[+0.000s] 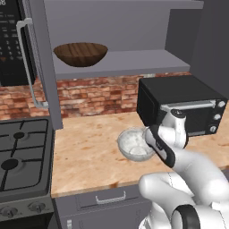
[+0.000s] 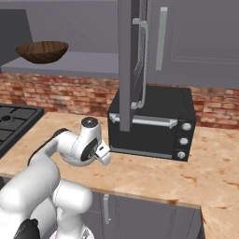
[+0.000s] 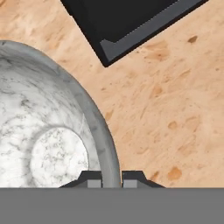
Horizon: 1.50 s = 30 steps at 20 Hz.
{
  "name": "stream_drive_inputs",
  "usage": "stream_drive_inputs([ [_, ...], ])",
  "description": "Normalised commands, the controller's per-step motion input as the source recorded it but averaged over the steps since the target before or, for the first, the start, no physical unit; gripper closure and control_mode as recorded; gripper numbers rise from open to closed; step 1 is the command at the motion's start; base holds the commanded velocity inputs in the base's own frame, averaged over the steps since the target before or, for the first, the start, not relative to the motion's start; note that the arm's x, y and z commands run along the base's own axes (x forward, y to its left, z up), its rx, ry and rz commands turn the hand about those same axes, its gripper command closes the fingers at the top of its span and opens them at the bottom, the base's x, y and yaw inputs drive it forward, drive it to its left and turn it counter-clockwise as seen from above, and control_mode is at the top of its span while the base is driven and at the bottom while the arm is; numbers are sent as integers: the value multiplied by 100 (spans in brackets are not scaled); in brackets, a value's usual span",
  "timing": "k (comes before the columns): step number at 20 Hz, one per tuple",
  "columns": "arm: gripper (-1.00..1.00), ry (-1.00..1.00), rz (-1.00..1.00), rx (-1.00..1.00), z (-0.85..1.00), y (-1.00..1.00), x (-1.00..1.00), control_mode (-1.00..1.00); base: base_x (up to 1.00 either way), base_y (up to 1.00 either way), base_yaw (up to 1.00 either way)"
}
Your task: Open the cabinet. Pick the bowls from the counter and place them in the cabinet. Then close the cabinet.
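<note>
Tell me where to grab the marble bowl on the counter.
Take the marble bowl by its rim, coming from above with one finger inside and one outside. It sits upright, and its thin wall fits between them. The end effector is shut on the rim this way.

text: none legible | microwave panel [image 1: 10,33] — small pale markings, too blurred to read
</note>
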Motion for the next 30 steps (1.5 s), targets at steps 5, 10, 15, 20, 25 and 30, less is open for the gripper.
stream_drive_inputs([
  [5, 100, -1, -25, 0, 43, 13, -1, -100, 0, 0, 0],
  [10, 100, 0, -31, -1, 50, 19, 0, -100, 0, 0, 0],
  [15, 100, 0, -30, -1, 53, 5, 0, -100, 0, 0, 0],
  [20, 100, 0, -19, 0, 57, 0, -3, -100, 0, 0, 0],
  [25, 100, -1, -6, 0, 50, 0, -26, -100, 0, 0, 0],
  [30, 100, 0, 0, 0, 45, 0, -32, -100, 0, 0, 0],
])
